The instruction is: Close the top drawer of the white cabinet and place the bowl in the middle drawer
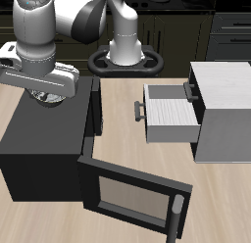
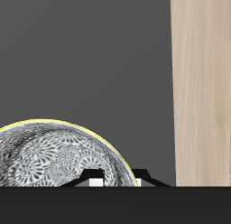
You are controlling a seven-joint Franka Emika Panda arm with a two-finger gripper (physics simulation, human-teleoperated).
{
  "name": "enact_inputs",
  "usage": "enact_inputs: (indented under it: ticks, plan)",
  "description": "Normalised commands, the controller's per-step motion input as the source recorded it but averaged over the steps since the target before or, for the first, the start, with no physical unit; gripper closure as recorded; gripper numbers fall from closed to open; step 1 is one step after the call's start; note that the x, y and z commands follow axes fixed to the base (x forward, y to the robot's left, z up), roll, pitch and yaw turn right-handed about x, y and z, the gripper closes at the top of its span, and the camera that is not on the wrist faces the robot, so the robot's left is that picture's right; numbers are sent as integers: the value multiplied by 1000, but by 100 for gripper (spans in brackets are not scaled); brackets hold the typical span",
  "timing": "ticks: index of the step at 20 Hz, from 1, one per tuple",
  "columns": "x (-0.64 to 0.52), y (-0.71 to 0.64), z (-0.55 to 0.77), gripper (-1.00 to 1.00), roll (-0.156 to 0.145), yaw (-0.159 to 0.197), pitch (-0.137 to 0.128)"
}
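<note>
The shiny silver bowl (image 1: 44, 98) with a speckled inside (image 2: 54, 164) is over the top of the black box (image 1: 39, 139), under my gripper (image 1: 49, 90). In the wrist view my gripper (image 2: 115, 181) has its fingers close together across the bowl's rim, shut on it. I cannot tell whether the bowl rests on the box or is just above it. The white cabinet (image 1: 227, 115) stands beside the box. Its top drawer (image 1: 196, 90) sits pushed in, its dark handle at the cabinet's front. The middle drawer (image 1: 169, 112) below it is pulled out and empty.
The black box's glass door (image 1: 132, 193) hangs open toward the table's front edge, between the box and the cabinet. Bare wooden table (image 1: 123, 124) lies between the box and the open drawer. The robot's base (image 1: 127, 51) stands at the back.
</note>
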Motion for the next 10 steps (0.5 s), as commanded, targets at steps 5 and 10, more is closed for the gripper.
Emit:
enact_inputs:
  ticks: [5, 10]
  plan:
    - [29, 305, 113, 100, 36, 5, -26]
    - [-1, 433, 177, 100, 45, -2, -46]
